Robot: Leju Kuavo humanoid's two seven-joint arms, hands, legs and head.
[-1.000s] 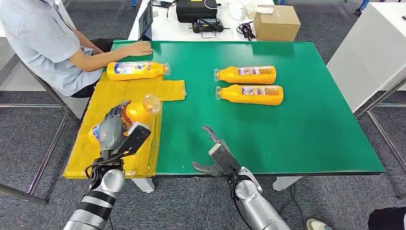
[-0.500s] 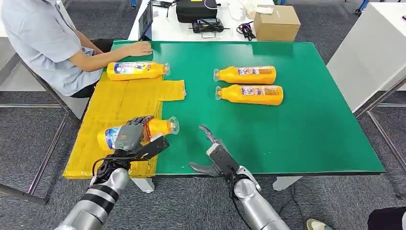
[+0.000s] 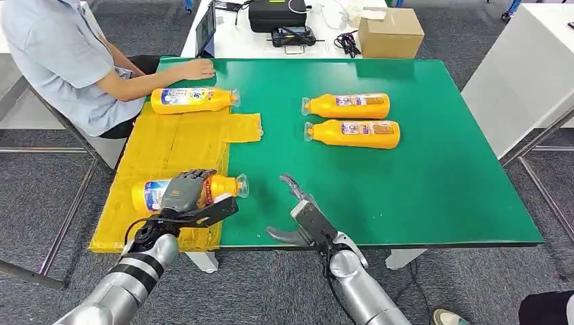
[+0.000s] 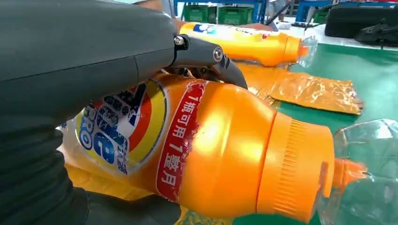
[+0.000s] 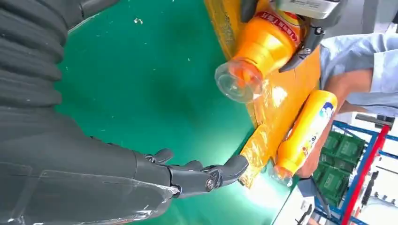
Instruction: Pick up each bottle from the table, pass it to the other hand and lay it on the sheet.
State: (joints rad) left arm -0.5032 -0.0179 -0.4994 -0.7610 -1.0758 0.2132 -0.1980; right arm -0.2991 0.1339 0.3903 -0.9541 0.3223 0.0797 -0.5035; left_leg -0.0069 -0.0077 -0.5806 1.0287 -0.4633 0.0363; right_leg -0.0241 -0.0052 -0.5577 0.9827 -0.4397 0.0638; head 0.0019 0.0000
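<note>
Left hand gripped the bottle low over the sheet, cap past its edge, right hand splayed and empty — released there, it could roll onto the green table.

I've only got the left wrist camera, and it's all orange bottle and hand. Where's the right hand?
Observer: The right hand is over the near edge of the green table, just beside the held bottle's clear cap. Its fingers are apart and it holds nothing.
Operator: How many bottles are off the sheet?
Observer: Two. The farther bottle and the nearer bottle lie side by side on the green, past the middle.
Operator: Is mine over the sheet?
Observer: Mostly. The left hand grips the held bottle over the yellow sheet near its right edge, with the cap out over the green.
</note>
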